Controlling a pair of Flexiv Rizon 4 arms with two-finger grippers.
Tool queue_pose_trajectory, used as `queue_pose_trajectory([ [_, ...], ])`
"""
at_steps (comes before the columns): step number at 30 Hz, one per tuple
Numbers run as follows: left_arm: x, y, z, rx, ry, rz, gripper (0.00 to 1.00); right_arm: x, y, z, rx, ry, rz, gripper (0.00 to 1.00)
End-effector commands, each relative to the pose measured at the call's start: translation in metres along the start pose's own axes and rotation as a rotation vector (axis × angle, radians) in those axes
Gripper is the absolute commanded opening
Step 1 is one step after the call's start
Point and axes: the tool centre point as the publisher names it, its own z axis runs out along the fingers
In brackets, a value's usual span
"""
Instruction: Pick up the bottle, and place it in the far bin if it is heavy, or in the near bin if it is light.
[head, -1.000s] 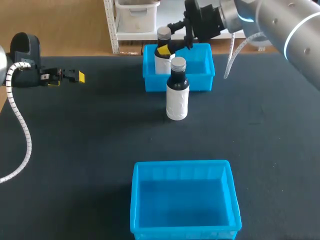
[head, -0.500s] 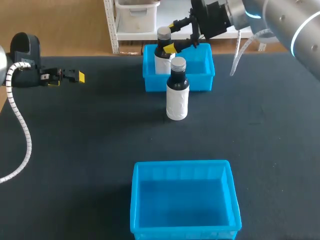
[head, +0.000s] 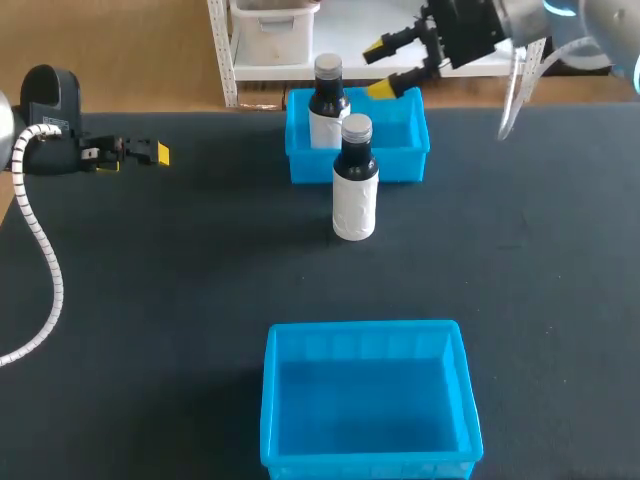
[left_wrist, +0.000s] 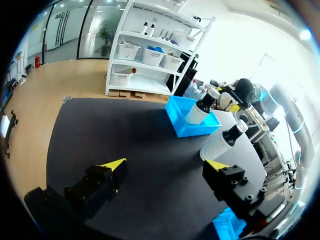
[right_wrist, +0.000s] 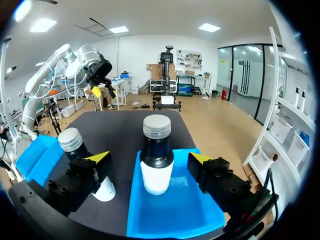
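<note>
Two dark bottles with white labels and silver caps are in view. One bottle (head: 327, 100) (right_wrist: 156, 177) stands upright in the far blue bin (head: 410, 160) (right_wrist: 175, 215). The other bottle (head: 354, 190) (right_wrist: 75, 145) stands on the black table just in front of that bin. My right gripper (head: 390, 67) (right_wrist: 149, 159) hangs open above the bin's far right corner. The binned bottle is ahead of its fingers and touches neither. My left gripper (head: 150, 153) (left_wrist: 165, 165) stays open at the table's far left, holding nothing.
The near blue bin (head: 365, 330) (left_wrist: 227, 225) sits at the table's front edge, with nothing in it. In the left wrist view both bottles (left_wrist: 200, 110) (left_wrist: 222, 142) and the far bin (left_wrist: 182, 131) lie well ahead. Bare black table lies between the bins.
My right gripper has let go of the bottle in the far bin and drawn back up and to the right. That bottle stays upright. The left arm has not moved.
</note>
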Motion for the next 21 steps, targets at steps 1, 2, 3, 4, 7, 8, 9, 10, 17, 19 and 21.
queue_pose_trajectory([
  [1,0.000,0.000,0.000,0.000,0.000,0.000,1.00,0.007,0.004,-0.022,-0.080,-0.007,0.007,1.00],
  [2,0.000,0.000,0.000,0.000,0.000,0.000,1.00,0.008,0.006,-0.026,-0.073,-0.009,0.010,1.00],
  [3,0.000,0.000,0.000,0.000,0.000,0.000,1.00,0.010,0.009,-0.030,-0.064,-0.011,0.014,1.00],
  [4,0.000,0.000,0.000,0.000,0.000,0.000,1.00,0.012,0.011,-0.035,-0.054,-0.012,0.017,1.00],
  [7,0.000,0.000,0.000,0.000,0.000,0.000,1.00,0.015,0.021,-0.044,-0.037,-0.020,0.030,1.00],
  [8,0.000,0.000,0.000,0.000,0.000,0.000,1.00,0.016,0.024,-0.047,-0.026,-0.019,0.026,1.00],
  [9,0.000,0.000,0.000,0.000,0.000,0.000,1.00,0.016,0.027,-0.049,-0.020,-0.019,0.026,1.00],
  [10,0.000,0.000,0.000,0.000,0.000,0.000,1.00,0.015,0.031,-0.052,-0.012,-0.025,0.028,1.00],
  [17,0.000,0.000,0.000,0.000,0.000,0.000,1.00,0.009,0.050,-0.063,0.049,-0.061,0.036,1.00],
  [19,0.000,0.000,0.000,0.000,0.000,0.000,1.00,0.008,0.058,-0.064,0.059,-0.061,0.034,1.00],
  [21,0.000,0.000,0.000,0.000,0.000,0.000,1.00,0.009,0.065,-0.065,0.072,-0.061,0.035,1.00],
])
